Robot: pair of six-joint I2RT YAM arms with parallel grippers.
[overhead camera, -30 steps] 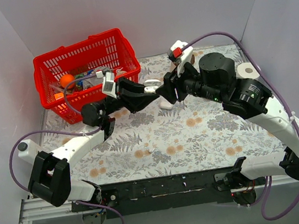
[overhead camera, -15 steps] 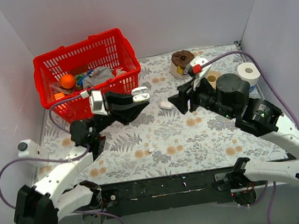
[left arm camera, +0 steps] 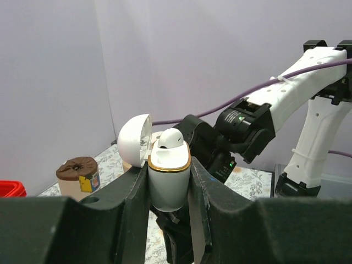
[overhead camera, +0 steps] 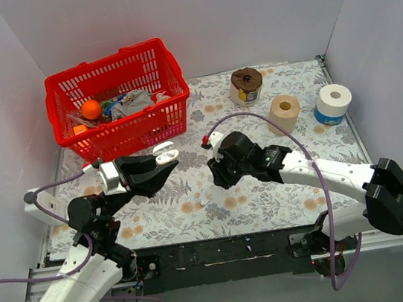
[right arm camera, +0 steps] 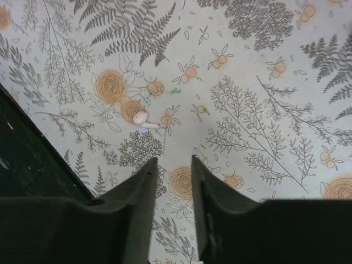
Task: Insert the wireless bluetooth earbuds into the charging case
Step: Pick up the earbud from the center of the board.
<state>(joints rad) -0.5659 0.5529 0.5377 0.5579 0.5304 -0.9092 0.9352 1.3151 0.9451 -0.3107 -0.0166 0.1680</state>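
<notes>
Since 1 second ago, when both claws met high over the middle, the arms have drawn apart: the left claw point(left arm camera: 168, 190) grips the charging case point(left arm camera: 168, 168) in the air (lid open, 1 earbud point(left arm camera: 170, 138) seated). The right claw point(right arm camera: 172, 165) is now low over the surface point(right arm camera: 264, 99), slightly open and empty, near the second earbud point(right arm camera: 144, 119), probably the next pickup.

Left arm point(overhead camera: 70, 286) was extended forward from its base with the wrist raised. The left pincer point(overhead camera: 163, 158) was held level above the bench point(overhead camera: 269, 205), clamped on the charging case point(left arm camera: 169, 179). Right arm point(overhead camera: 324, 171) reached leftward across the middle, wrist bent down. The right pincer point(right arm camera: 172, 165) pointed at the bench, jaws parted.
</notes>
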